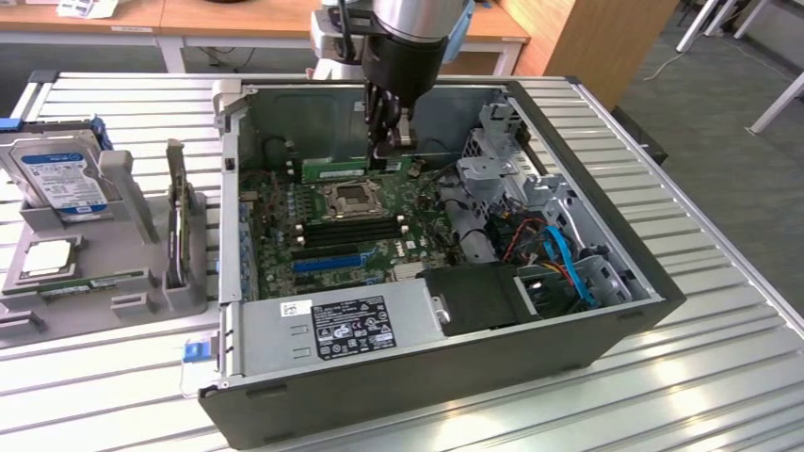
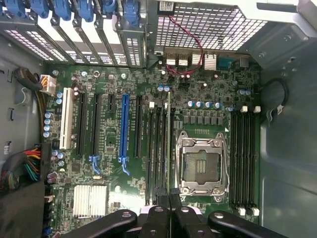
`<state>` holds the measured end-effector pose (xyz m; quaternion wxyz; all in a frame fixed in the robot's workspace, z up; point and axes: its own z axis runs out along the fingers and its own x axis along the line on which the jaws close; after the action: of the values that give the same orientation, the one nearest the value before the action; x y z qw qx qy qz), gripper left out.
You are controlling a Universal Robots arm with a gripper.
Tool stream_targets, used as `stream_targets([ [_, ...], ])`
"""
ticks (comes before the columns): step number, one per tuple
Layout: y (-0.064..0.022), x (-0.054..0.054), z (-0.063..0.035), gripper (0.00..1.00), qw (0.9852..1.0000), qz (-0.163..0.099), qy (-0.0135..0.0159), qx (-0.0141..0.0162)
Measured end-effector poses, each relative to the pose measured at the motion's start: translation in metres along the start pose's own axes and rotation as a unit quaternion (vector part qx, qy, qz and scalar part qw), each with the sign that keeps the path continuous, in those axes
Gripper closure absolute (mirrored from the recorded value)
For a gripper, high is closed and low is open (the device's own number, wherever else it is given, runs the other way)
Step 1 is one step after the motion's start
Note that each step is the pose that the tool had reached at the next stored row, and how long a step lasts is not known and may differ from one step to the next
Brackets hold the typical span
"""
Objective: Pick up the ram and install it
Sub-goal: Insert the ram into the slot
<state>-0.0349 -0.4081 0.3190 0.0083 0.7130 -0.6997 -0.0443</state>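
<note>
The ram (image 1: 339,171) is a thin green stick held level inside the open computer case (image 1: 603,320), close above the motherboard (image 1: 421,247) near the case's back wall. My gripper (image 1: 392,149) reaches down from above and is shut on the ram's top edge. In the wrist view the ram (image 2: 169,144) appears edge-on as a thin line running out from my gripper (image 2: 170,206). It lies along the black memory slots (image 2: 157,148) beside the empty CPU socket (image 2: 203,166). Whether it touches a slot I cannot tell.
A second bank of memory slots (image 2: 242,158) lies on the socket's other side. The power supply (image 1: 339,325) and a drive cage with blue and orange cables (image 1: 559,264) fill the case's near end. At the exterior view's left, a grey holder (image 1: 138,301) carries a hard drive (image 1: 56,179) and an upright dark card (image 1: 176,217).
</note>
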Motion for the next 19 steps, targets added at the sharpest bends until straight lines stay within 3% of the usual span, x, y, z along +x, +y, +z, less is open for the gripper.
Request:
stream_targets([
  [19,-0.0013,0.001,0.0274,0.88,1.0000,0.000,0.0001,0.0004],
])
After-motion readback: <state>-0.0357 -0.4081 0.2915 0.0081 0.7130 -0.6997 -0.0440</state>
